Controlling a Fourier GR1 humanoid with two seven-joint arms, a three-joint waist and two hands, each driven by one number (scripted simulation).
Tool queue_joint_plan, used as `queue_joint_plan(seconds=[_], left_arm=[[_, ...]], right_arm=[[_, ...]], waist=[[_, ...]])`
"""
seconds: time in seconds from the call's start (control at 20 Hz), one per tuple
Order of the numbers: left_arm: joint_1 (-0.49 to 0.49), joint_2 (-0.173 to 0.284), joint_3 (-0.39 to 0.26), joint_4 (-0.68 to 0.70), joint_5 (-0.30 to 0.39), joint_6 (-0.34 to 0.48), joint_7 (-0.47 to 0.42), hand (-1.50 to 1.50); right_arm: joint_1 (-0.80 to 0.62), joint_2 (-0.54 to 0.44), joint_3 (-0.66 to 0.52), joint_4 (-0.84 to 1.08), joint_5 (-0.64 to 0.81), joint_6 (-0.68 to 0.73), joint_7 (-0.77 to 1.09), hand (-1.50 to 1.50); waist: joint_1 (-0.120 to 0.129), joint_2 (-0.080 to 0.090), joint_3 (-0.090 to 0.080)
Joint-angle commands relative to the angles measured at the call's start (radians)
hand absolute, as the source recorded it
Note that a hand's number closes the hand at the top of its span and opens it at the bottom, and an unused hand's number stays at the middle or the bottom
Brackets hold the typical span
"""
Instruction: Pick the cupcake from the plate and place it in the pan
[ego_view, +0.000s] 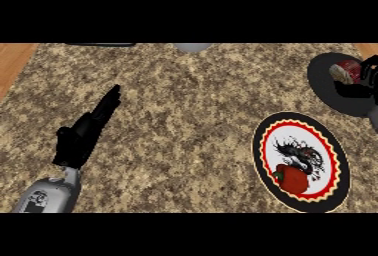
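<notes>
one right hand curled round cupcake.

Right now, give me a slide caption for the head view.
Right hand holds the cupcake over the pan; plate nearby.

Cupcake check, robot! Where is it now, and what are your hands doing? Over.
Left hand open, resting over counter. Right hand curled round cupcake, over the pan. Plate still holds a red pepper. Nothing in the way.

Cupcake half behind right hand
</notes>
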Motion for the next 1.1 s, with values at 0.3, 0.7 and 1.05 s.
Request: queue_joint_plan(seconds=[0.3,0.7,1.05], left_arm=[[-0.052,-0.006,0.011,0.029,-0.003,-0.013,-0.007,0.0],[-0.074,-0.025,-0.002,0.025,0.004,-0.022,0.013,0.0],[-0.033,-0.026,-0.014,0.017,-0.01,-0.019,0.002,0.0]], right_arm=[[-0.053,-0.085,-0.08,0.267,-0.024,0.052,0.056,1.5],[-0.084,-0.045,-0.103,0.287,-0.053,0.182,0.015,-1.5],[-0.085,-0.067,-0.296,0.212,-0.247,0.235,-0.162,-1.5]], waist=[[0.028,0.019,0.0],[0.05,0.028,0.007],[0.037,0.024,0.01]])
